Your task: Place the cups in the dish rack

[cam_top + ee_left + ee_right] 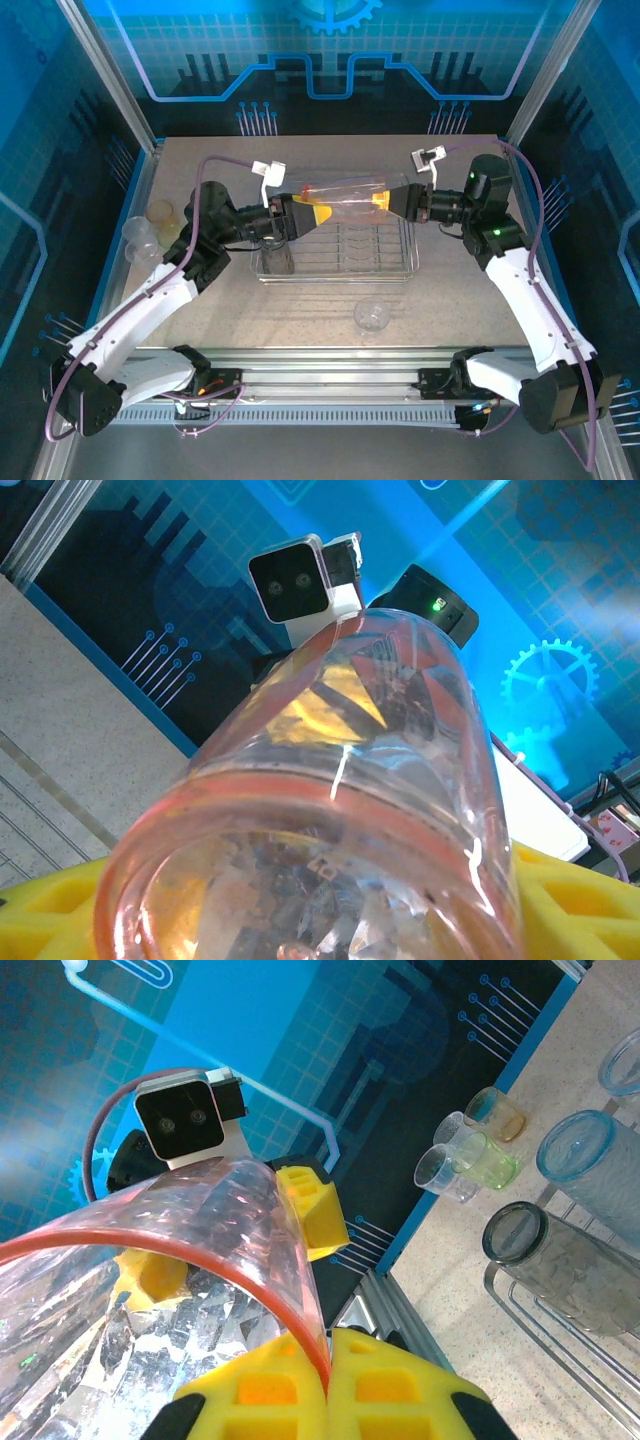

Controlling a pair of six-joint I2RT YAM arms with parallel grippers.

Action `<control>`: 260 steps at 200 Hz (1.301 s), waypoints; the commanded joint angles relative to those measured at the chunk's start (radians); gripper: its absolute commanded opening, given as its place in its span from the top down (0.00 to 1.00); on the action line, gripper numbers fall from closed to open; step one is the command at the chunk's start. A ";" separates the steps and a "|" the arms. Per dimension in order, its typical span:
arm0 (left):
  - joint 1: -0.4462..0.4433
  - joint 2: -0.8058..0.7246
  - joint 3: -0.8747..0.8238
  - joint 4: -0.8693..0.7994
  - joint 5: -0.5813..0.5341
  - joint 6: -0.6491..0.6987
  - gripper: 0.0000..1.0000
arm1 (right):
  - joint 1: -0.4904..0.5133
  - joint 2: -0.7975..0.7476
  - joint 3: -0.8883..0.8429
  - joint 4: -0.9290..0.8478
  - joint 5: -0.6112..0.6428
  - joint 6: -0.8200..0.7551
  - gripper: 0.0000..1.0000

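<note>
Clamped at nine o'clock by left gripper (312, 213), pinched at three by right gripper (385, 201): pink cup (350, 193), maybe nested, base cut off. Beneath, dish rack (345, 276) on speckled table (470, 310), blue walls (330, 60).

The pink cup (330, 780) is glossy translucent plastic. The fingers (400, 1385) look matt yellow plastic. The dish rack (335, 277) is shiny metal wire, the tabletop (280, 320) matt and speckled.
</note>
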 commanded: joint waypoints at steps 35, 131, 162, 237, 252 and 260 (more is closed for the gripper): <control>-0.013 -0.018 0.067 -0.292 -0.222 0.186 0.61 | 0.015 -0.013 0.070 -0.312 0.191 -0.221 0.30; -0.087 0.221 0.487 -0.999 -0.804 0.343 0.73 | 0.006 -0.264 0.031 -0.799 1.056 -0.593 0.17; -0.102 0.382 0.677 -1.159 -0.878 0.368 0.71 | -0.007 -0.374 -0.026 -0.798 1.104 -0.649 0.12; -0.102 0.811 1.159 -1.540 -1.003 0.432 0.66 | -0.028 -0.509 -0.118 -0.822 1.080 -0.691 0.08; -0.101 0.855 1.200 -1.561 -1.014 0.453 0.65 | -0.028 -0.535 -0.125 -0.820 1.059 -0.696 0.07; -0.101 0.879 1.220 -1.576 -1.024 0.461 0.65 | -0.028 -0.551 -0.130 -0.817 1.054 -0.693 0.06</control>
